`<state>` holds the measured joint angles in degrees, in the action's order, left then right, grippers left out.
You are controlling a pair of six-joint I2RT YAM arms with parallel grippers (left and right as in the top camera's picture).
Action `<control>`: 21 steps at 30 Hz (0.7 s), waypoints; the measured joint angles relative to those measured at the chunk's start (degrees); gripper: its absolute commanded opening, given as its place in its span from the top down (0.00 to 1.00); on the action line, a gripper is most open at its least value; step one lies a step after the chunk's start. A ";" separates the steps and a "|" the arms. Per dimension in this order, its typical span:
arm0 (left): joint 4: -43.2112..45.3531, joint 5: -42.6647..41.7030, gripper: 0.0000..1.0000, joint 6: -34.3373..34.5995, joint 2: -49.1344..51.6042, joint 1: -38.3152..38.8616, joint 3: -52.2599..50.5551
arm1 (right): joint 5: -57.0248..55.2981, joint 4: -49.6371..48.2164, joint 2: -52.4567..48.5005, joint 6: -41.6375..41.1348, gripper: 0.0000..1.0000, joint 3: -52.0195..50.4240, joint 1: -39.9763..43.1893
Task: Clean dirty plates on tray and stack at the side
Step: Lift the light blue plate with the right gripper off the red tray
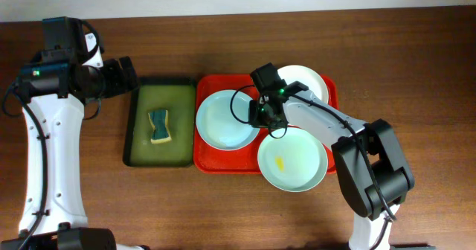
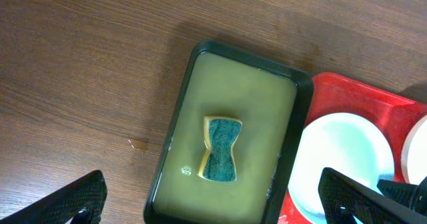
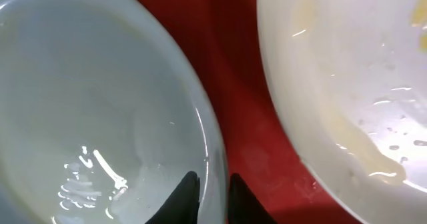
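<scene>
Between the tips of the right claw point(image 3: 215, 199) the rim of the pale blue round shallow plate point(image 1: 223, 120) is caught. One tip is seen inside the rim and the other outside it over red plastic. The tips are pressed nearly together, so the plate is judged to be pinched by its edge. From this claw the body of the plate spreads away toward the left arm's side, lying flat in the large red rectangular plastic tray point(image 1: 207, 159). The pale green round plate point(image 1: 292, 159), marked with a yellow smear, lies just behind the claw on the arm's own side. The white round plate point(image 1: 312, 77) lies just beyond the claw.

The left claw point(image 2: 212, 176) is held spread wide and grips nothing. Just ahead of it the yellow-and-green waisted sponge point(image 2: 220, 149) is seen in the narrow dark green tray point(image 1: 141, 153), its long axis running along the tray. The left arm is therefore judged nearer to the sponge, and the right arm nearer to the plates.

The grip on the rim is shown only by the right wrist view; overhead it is hidden beneath the wrist. Only overhead is the green plate seen to overhang the tray's edge above the wooden worktop point(image 1: 223, 213).
</scene>
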<state>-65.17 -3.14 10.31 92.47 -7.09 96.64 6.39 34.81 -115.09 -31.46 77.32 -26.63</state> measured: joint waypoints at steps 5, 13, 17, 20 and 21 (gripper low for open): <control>0.00 0.00 0.00 0.00 0.00 0.00 0.00 | -0.96 0.50 0.00 0.02 0.96 -0.46 0.04; -0.04 0.00 0.01 0.00 0.00 0.00 0.00 | -0.57 13.81 2.12 -0.20 0.96 8.17 0.00; -0.09 0.00 0.01 0.00 0.00 0.00 0.00 | -0.57 18.25 6.69 -0.22 0.96 12.68 0.02; -0.09 0.00 0.00 0.00 0.00 0.00 0.00 | -0.57 18.14 8.44 -0.22 0.96 13.33 0.07; -0.09 0.00 0.01 0.00 0.00 0.00 0.00 | -0.57 17.57 8.44 -0.22 0.96 13.33 0.07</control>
<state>-65.25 -3.14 10.31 92.47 -7.09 96.64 5.82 52.38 -106.65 -31.68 90.65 -26.57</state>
